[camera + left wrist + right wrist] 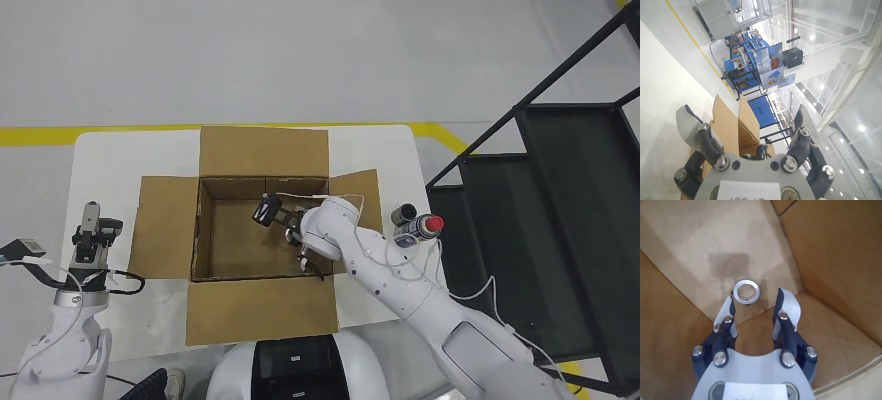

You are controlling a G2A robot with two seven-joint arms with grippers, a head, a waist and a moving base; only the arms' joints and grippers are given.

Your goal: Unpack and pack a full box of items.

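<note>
Two cans (pixel 405 213): in the top view they stand close together on the table (pixel 110 170), just right of the box (pixel 262 152). I count them as unpacked.
Box: it sits open in the middle of the table with its flaps folded out. The floor that shows past my arm is plain cardboard.
Right arm (pixel 400 280): it reaches from the right, over the rim and down into the box.
Left gripper (pixel 95 232): it is near the table's left edge, well apart from the box.
Left gripper, own view (pixel 744 113): my fingers are spread wide with nothing between them. They point up past the box flaps (pixel 727 117) toward the hall.
Right gripper (pixel 755 294): it is inside the box, low over the floor, with fingers spread and gripping nothing.
Ring (pixel 737 292): a metal ring lies flat on the box floor near a corner. It is just past my fingertips and roughly between them, closer to one. I cannot tell whether that tip touches it.
Box wall (pixel 829 256): brown cardboard rises on two sides of the ring.
Done: unpacking looks nearly complete, with the cans out and little in the box besides the ring.
Left: I judge the ring to be the last item to lift out. After that everything has to go back in, so packing has not begun.
</note>
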